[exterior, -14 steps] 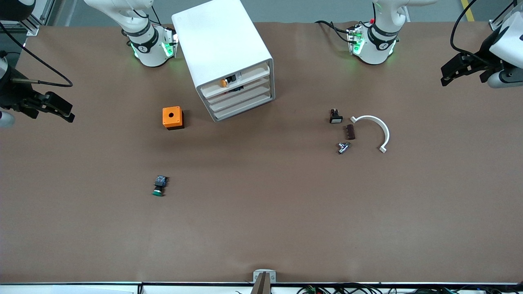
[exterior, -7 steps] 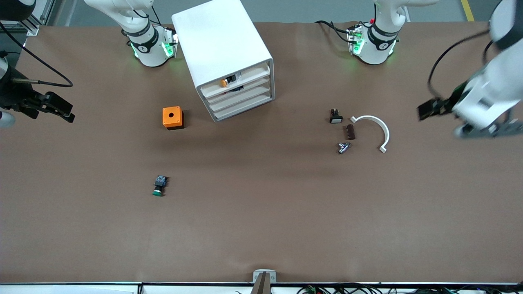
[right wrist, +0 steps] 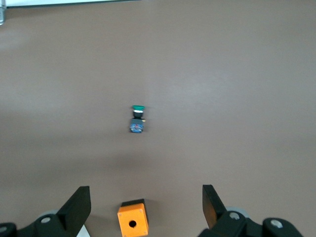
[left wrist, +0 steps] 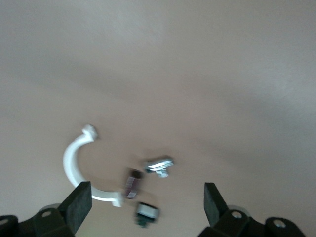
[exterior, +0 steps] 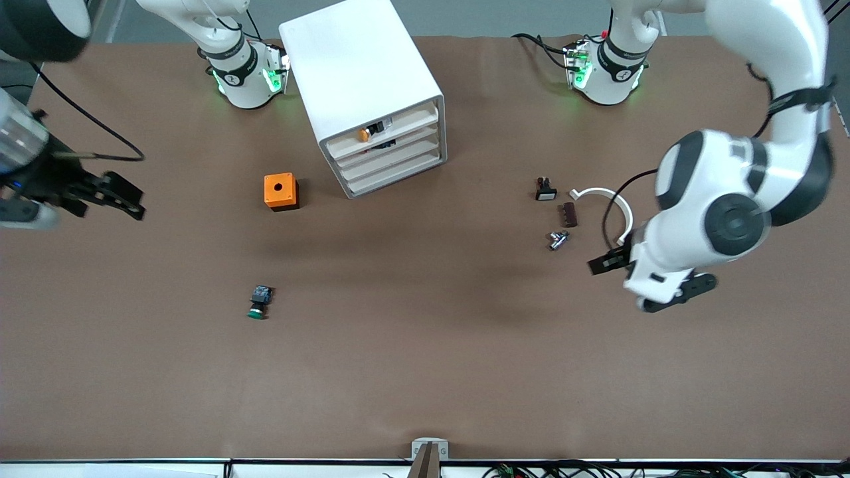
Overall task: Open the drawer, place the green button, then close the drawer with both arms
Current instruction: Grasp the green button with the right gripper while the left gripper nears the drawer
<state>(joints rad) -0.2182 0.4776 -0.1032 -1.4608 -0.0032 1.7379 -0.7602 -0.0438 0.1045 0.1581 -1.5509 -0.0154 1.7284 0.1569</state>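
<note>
Front view: you're at the very start, nothing opened or picked. The cabinet stands between the two arm bases, and the drawer, second tier, looks shut. The top tier holds an orange-capped button; leave it. The button lies on bare table, nearer the camera than the orange box, toward the right arm's end. The left gripper hangs over the table just beside the clutter: white arc, brown block, metal piece, black switch. The right gripper hangs over the right arm's edge of the table, well apart from everything. Next, I'd judge, one arm has to reach the drawer front and pull; the cabinet sits skewed, so line up with its face. Plenty of open table in the middle

Left wrist view: jaws wide open and empty, with the arc, block, metal piece and switch below them. Steer clear of these

Right wrist view: jaws wide open and empty. The button sits alone with free room all round; the box lies near the jaws
</note>
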